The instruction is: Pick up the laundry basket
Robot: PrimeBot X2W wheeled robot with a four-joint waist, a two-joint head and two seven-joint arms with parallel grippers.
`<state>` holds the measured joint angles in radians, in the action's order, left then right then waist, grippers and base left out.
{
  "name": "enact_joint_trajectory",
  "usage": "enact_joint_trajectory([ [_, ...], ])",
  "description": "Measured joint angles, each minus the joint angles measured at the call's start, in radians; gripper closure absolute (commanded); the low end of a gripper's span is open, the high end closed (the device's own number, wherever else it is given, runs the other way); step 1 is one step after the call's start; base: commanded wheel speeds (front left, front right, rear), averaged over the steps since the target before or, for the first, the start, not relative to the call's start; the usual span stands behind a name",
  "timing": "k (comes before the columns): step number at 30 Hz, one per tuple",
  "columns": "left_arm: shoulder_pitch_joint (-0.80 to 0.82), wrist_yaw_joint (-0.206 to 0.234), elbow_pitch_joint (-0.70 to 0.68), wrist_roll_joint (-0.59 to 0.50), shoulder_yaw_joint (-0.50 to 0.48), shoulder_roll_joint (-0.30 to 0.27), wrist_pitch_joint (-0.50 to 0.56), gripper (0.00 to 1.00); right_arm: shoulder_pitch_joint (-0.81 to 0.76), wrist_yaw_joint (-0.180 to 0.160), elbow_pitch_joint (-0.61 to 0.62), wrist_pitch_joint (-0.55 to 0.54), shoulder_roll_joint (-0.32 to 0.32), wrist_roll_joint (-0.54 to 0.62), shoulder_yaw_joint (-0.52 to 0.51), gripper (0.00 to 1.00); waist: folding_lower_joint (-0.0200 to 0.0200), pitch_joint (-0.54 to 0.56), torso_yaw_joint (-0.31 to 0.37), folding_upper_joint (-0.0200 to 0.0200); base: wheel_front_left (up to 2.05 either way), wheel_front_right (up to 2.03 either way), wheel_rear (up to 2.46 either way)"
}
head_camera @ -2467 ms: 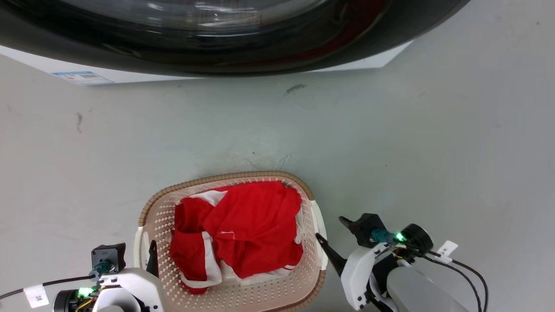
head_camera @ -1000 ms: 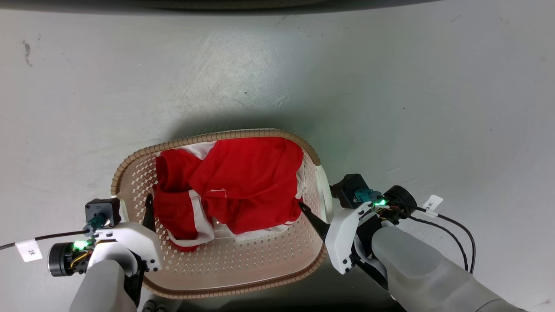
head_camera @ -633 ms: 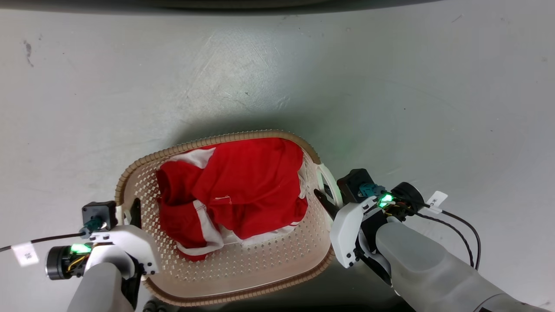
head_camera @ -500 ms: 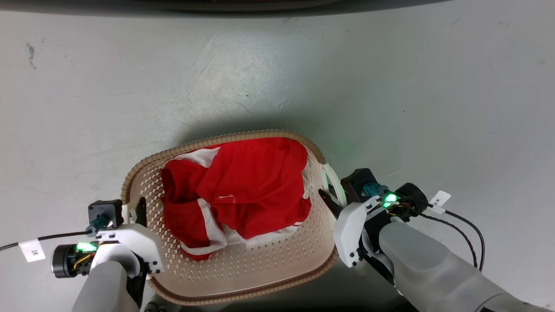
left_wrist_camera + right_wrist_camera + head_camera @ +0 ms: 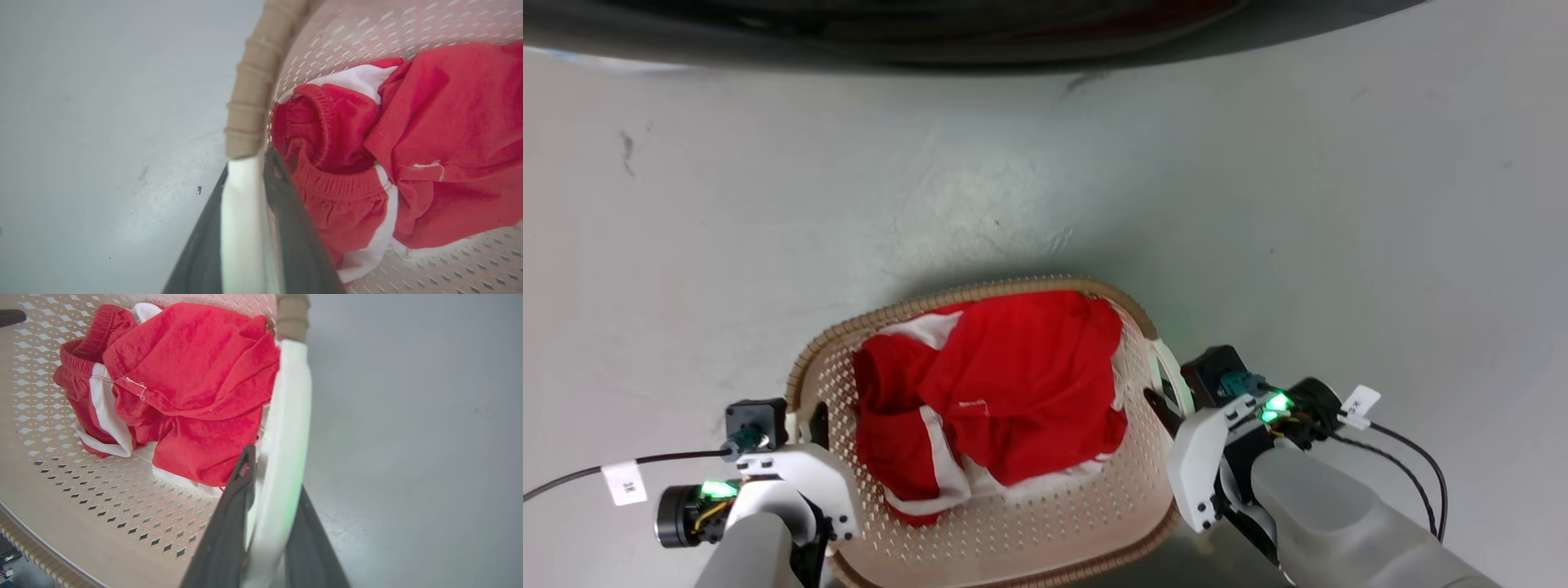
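Note:
The pale pink laundry basket (image 5: 1054, 523) with a brown braided rim (image 5: 890, 314) holds red and white clothes (image 5: 996, 400). It stands between my two arms with a dark shadow on the floor behind it. My left gripper (image 5: 813, 425) is shut on the basket's left side; in the left wrist view its fingers (image 5: 286, 212) clamp the white handle (image 5: 241, 212). At the opposite side my right gripper (image 5: 1164, 408) is shut on the other white handle (image 5: 290, 396), one finger (image 5: 233, 506) inside the basket and one outside.
The washing machine's dark round door (image 5: 931, 33) crosses the top of the head view. Bare grey floor (image 5: 1258, 204) lies between it and the basket. Black cables (image 5: 1413, 474) trail from both wrists.
Both grippers closed on the handles, a little lower than before. In the last half second the head view shifted, so basket and grippers sit lower and the washer shows more.

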<state>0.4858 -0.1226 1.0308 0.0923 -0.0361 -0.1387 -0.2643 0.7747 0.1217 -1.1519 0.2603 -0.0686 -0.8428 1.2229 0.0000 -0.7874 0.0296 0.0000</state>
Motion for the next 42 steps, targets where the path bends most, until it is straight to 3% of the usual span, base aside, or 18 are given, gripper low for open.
enact_joint_trajectory([
  [8, -0.007, 0.000, 0.073, 0.021, 0.076, 0.025, 0.001, 1.00, -0.059, 0.000, -0.046, -0.016, -0.003, -0.023, 0.005, 1.00, 0.0000, 0.125, 0.001, 0.0000, 0.00, 0.00, 0.00],
  [19, -0.012, 0.000, 0.202, 0.116, 0.261, 0.053, 0.009, 1.00, -0.168, -0.001, -0.082, -0.087, -0.011, -0.059, 0.007, 1.00, -0.0001, 0.341, 0.011, 0.0000, 0.00, 0.00, 0.00],
  [42, -0.046, 0.004, 0.169, 0.445, 0.621, 0.055, 0.330, 1.00, -0.242, -0.001, -0.139, -0.293, -0.020, -0.106, 0.024, 1.00, -0.0002, 0.735, 0.039, 0.0001, 0.00, 0.00, 0.00],
])
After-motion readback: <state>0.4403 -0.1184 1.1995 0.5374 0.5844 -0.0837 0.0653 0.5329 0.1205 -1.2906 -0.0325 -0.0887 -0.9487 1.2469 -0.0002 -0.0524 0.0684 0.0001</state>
